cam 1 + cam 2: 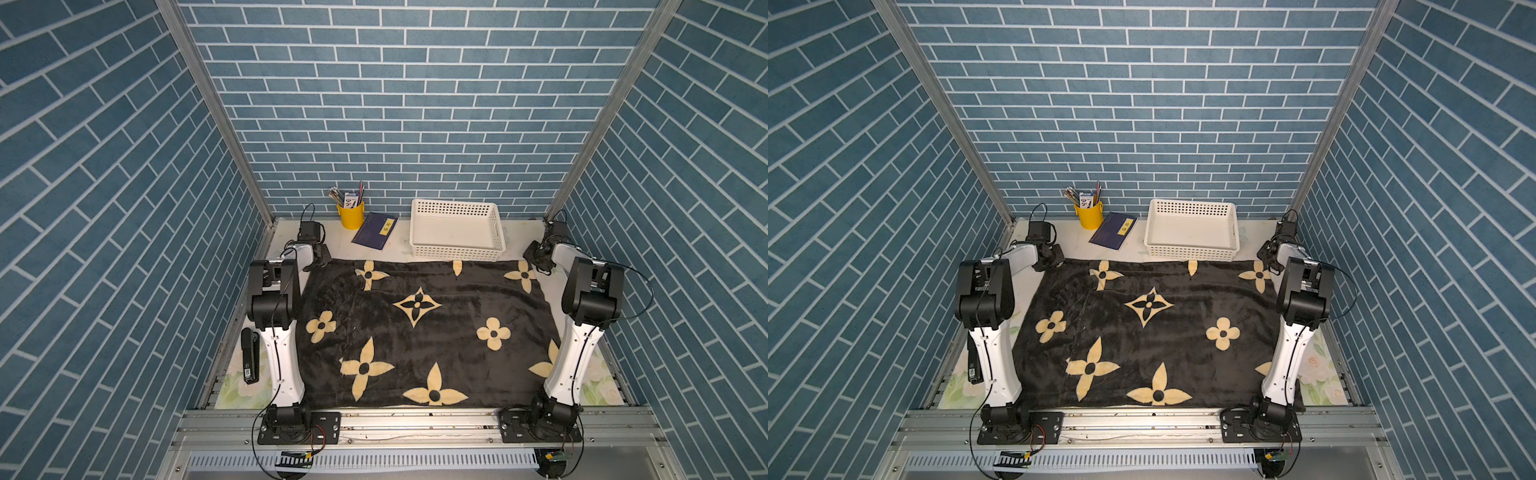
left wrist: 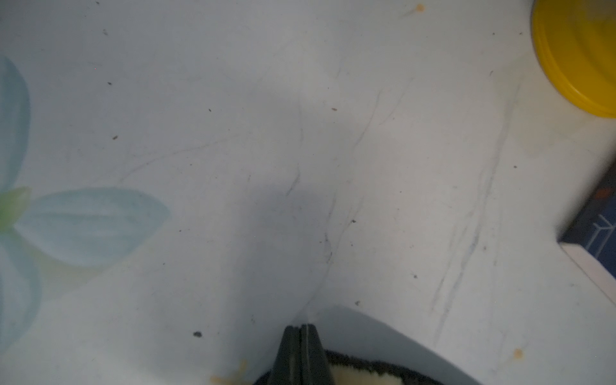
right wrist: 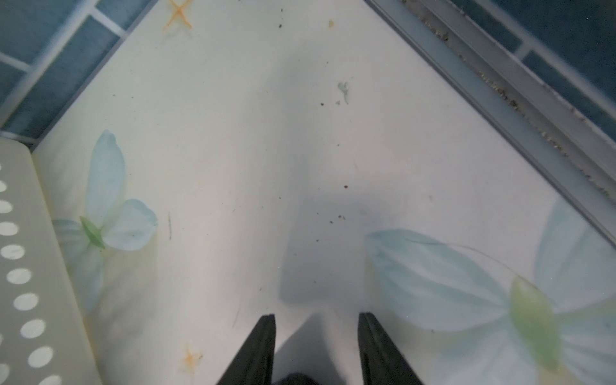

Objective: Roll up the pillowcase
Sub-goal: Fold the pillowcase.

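On your tabletop (image 1: 401,249) the pillowcase (image 1: 415,345) lies flat, nothing rolled yet. Left gripper (image 2: 301,330) is clenched at a far corner; right gripper (image 3: 316,316) gapes.

My left arm (image 1: 282,365) and right arm (image 1: 575,357) wear screwed white shells over black joints. Thin black cables (image 1: 649,290) trail both; the left gripper (image 2: 301,327) is black too.

- Both top views: bright, even overhead light, sharp focus; brick walls (image 1: 395,104) splay outward at the edges (wide-angle distortion).
- Wrist views: dimmer, softer; grey shadows on the tabletop (image 2: 166,100); yellow cup (image 2: 580,56) blurred.
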`<state>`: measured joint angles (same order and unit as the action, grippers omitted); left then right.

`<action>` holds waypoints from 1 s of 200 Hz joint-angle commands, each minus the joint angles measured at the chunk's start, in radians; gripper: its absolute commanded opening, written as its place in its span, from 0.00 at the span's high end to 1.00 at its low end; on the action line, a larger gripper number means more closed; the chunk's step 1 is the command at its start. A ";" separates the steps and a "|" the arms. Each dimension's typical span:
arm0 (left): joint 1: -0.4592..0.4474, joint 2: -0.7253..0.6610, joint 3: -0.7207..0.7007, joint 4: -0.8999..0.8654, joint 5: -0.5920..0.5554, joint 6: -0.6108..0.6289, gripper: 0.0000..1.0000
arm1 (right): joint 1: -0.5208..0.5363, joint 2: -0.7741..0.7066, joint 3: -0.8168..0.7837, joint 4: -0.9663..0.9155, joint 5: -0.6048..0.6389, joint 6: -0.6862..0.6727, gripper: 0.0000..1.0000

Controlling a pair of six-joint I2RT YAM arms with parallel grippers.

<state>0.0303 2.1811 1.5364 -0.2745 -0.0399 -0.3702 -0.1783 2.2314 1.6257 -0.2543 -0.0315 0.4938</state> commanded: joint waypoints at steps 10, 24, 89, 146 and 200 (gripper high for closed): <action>-0.006 -0.006 -0.025 -0.048 0.022 -0.009 1.00 | 0.008 0.010 -0.018 -0.054 -0.036 0.013 0.54; -0.006 -0.005 -0.025 -0.046 0.021 -0.010 1.00 | 0.007 0.002 -0.033 -0.051 -0.038 0.008 0.58; -0.006 -0.012 -0.028 -0.046 0.020 -0.012 1.00 | 0.007 -0.062 -0.115 -0.034 -0.038 -0.011 1.00; -0.006 -0.154 -0.068 -0.042 -0.015 -0.033 1.00 | 0.005 -0.305 -0.269 0.114 -0.021 -0.054 1.00; 0.011 -0.388 -0.142 -0.045 -0.094 -0.044 1.00 | -0.051 -0.578 -0.410 0.215 -0.010 -0.089 1.00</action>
<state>0.0315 1.8885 1.4338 -0.3168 -0.0757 -0.3988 -0.1902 1.7538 1.2648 -0.1234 -0.0494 0.4435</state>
